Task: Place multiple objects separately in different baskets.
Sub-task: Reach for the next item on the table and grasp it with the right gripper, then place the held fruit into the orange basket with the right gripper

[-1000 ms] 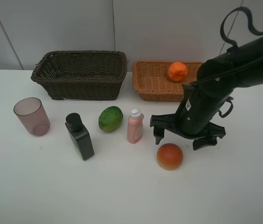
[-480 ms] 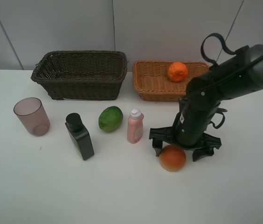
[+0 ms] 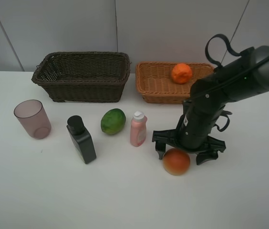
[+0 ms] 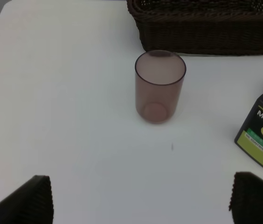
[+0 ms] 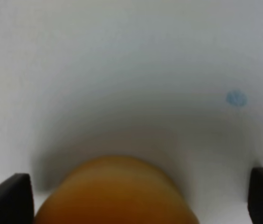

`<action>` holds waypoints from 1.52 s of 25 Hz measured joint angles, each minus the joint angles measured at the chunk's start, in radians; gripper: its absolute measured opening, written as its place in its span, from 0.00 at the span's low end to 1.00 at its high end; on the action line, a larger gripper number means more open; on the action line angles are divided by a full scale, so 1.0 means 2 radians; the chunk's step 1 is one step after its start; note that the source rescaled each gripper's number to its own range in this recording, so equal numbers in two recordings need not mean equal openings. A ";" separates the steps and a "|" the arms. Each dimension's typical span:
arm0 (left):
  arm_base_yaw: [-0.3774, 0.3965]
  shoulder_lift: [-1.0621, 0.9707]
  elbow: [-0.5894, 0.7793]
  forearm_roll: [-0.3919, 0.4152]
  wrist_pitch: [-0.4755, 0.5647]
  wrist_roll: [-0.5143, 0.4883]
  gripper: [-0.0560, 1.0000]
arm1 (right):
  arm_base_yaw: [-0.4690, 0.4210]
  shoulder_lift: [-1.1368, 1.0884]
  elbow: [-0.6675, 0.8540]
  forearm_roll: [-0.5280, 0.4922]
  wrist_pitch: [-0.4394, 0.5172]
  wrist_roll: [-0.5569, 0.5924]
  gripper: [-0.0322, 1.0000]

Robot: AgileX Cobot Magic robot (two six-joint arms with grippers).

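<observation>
My right gripper (image 3: 183,153) is open and low over the table, one finger on each side of the red-orange round fruit (image 3: 176,163), which fills the space between the fingers in the right wrist view (image 5: 117,191). The orange (image 3: 181,73) lies in the light tan basket (image 3: 153,86). The dark brown basket (image 3: 82,76) holds nothing I can see. In front stand the mauve cup (image 3: 32,119), dark flat bottle (image 3: 81,140), green fruit (image 3: 113,121) and pink bottle (image 3: 138,129). My left gripper (image 4: 141,200) is open above bare table, with the cup (image 4: 160,86) ahead of it.
The white table (image 3: 125,200) runs to a grey wall behind the baskets. The pink bottle stands close to the left of my right gripper's left finger. The dark bottle (image 4: 262,135) and dark basket (image 4: 206,28) show at the edges of the left wrist view.
My right gripper came almost straight down, from just above the red-orange fruit to astride it. The fruit shifted slightly. Little has moved in the last half second.
</observation>
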 joint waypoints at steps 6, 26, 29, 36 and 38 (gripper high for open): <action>0.000 0.000 0.000 0.000 0.000 0.000 0.98 | 0.000 0.007 -0.002 0.000 0.003 0.000 1.00; 0.000 0.000 0.000 0.000 0.000 0.000 0.98 | 0.011 0.011 -0.005 0.000 -0.001 0.000 0.45; 0.000 0.000 0.000 0.000 0.000 0.000 0.98 | 0.011 0.011 -0.005 0.004 -0.008 0.000 0.45; 0.000 0.000 0.000 0.000 0.000 0.000 0.98 | 0.011 0.011 -0.005 0.006 -0.011 0.000 0.45; 0.000 0.000 0.000 0.000 0.000 0.000 0.98 | 0.011 0.011 -0.005 0.006 -0.011 0.000 0.45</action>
